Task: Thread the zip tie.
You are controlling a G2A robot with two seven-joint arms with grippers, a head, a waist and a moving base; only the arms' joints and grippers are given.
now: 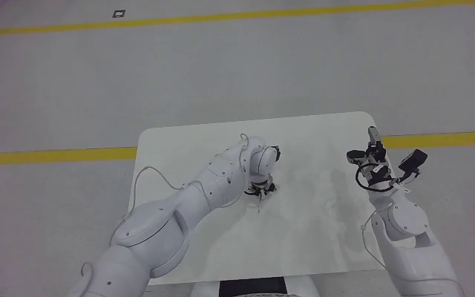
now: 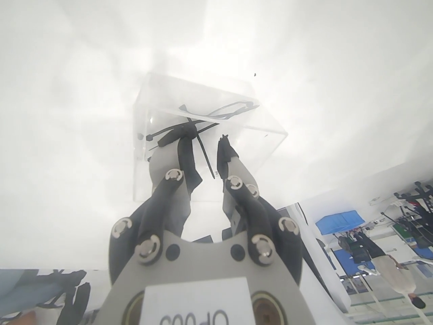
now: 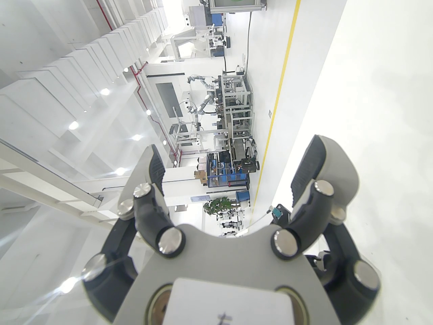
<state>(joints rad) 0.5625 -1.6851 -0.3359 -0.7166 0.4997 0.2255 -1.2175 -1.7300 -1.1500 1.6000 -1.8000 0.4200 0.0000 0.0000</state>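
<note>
The step in hand looks like picking one tie out of the clear box [image 2: 257, 128], which stands near the middle of the worktop [image 1: 319, 237]. The left claw [image 2: 204, 147] reaches down into the box. Its fingers stand a narrow gap apart and clamp nothing. The strap of a black zip tie [image 2: 207, 157] slants through that gap, and one finger [image 2: 185, 150] touches the crossed ties beneath.

To do this well, I judge the claw should close on that single strap alone, squarely across its width and away from where the ties cross. It should then lift straight up out of the box, so the clear walls are not knocked and no neighbouring tie is dragged along. A grip towards the tail would leave the head free for threading.

The right claw [image 3: 233, 157] is well apart from the box, at the worktop's edge, spread wide and empty. It will likely be needed for the other end.

Count: one clear box, two claws, and at least three black ties inside the box, among them a looped tie [image 2: 236, 106] by the box's far wall. They overlap, so I cannot give the exact number.
</note>
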